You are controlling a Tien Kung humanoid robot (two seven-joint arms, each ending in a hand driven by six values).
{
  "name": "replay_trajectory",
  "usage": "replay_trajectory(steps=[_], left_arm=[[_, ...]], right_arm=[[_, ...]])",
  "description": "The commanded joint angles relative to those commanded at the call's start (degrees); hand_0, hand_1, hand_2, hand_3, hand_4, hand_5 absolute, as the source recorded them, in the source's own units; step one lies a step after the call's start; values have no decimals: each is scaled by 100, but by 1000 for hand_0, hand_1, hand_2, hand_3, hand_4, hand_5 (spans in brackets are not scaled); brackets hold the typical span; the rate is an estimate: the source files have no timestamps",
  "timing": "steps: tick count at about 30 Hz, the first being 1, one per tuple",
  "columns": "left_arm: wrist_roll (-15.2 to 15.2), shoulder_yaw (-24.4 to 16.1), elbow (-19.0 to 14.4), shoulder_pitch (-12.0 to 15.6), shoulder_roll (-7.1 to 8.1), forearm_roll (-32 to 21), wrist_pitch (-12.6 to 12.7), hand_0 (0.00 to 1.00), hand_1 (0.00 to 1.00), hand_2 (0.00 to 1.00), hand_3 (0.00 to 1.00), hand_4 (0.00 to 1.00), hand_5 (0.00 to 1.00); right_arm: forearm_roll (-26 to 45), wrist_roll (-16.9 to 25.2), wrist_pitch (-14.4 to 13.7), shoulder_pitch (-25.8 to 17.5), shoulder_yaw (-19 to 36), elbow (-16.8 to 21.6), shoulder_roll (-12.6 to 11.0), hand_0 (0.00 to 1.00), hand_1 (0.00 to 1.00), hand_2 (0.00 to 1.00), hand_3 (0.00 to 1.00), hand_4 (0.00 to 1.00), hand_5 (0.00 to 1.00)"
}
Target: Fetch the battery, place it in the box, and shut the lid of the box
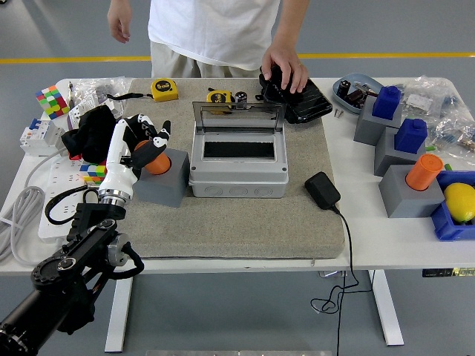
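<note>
An orange cylinder battery [157, 162] stands upright in a grey block [162, 182] on the mat, left of the grey box [237, 176]. The box's clear lid [239, 113] stands open behind it, showing a dark slot inside. My left hand [147, 138] hovers at the battery's upper left with its fingers spread, partly covering the battery's top; they do not close around it. A person at the far side rests a hand [286, 70] on a black pack [303, 95] behind the box.
A black adapter [323, 189] with its cable lies right of the box. Grey blocks with blue and orange pieces [404, 148] stand at the right. A yellow tape measure [165, 90], Rubik's cubes [52, 99] and a black cloth [95, 130] lie at the left.
</note>
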Motion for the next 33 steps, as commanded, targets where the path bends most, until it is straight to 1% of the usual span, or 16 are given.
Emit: replay_trajectory(steps=[3, 4, 9, 10, 12, 15, 16, 23, 28, 33], left_arm=[[17, 15, 17, -41, 5, 25, -1, 76, 63, 145, 192, 674, 2], [21, 19, 18, -49, 7, 35, 0, 52, 47, 134, 190, 697, 2], [29, 75, 64, -129, 28, 84, -10, 52, 47, 134, 190, 697, 2], [27, 85, 76, -141, 29, 88, -12, 48, 42, 131, 177, 666, 2], [29, 95, 93, -157, 28, 113, -23, 48, 42, 131, 177, 666, 2], [57, 94, 107, -166, 20, 178, -37, 48, 42, 131, 177, 666, 2], [65, 90, 107, -164, 18, 188, -40, 69, 72, 153, 189, 695, 2], [172, 90, 88, -163, 47, 265, -59, 62, 64, 149, 190, 701, 2], [383, 80, 37, -154, 81, 453, 11, 55, 61, 145, 189, 697, 2], [554, 72, 67, -215, 85, 596, 87, 55, 61, 145, 189, 697, 2]], right_arm=[[-3, 4, -2, 2, 6, 1, 0, 552, 589, 585, 547, 925, 497], [-4, 4, -3, 2, 8, 2, 0, 551, 589, 585, 547, 925, 497], [2, 7, -5, -1, -2, 0, -3, 551, 589, 585, 547, 925, 497], [3, 7, -5, -1, -4, 0, -2, 553, 590, 584, 547, 925, 497], [1, 9, -5, -1, -1, 1, -1, 553, 590, 584, 547, 925, 497], [0, 7, -4, -1, -2, 2, 0, 553, 590, 584, 547, 925, 497], [0, 7, -3, -2, -4, 2, 0, 555, 590, 584, 547, 924, 497], [-2, 2, -1, 1, 6, 1, -4, 555, 590, 583, 546, 923, 496], [-4, 2, -2, -1, 14, -2, -7, 555, 591, 583, 545, 923, 495], [-8, 5, 0, 1, 9, 1, -5, 555, 591, 583, 545, 923, 495]])
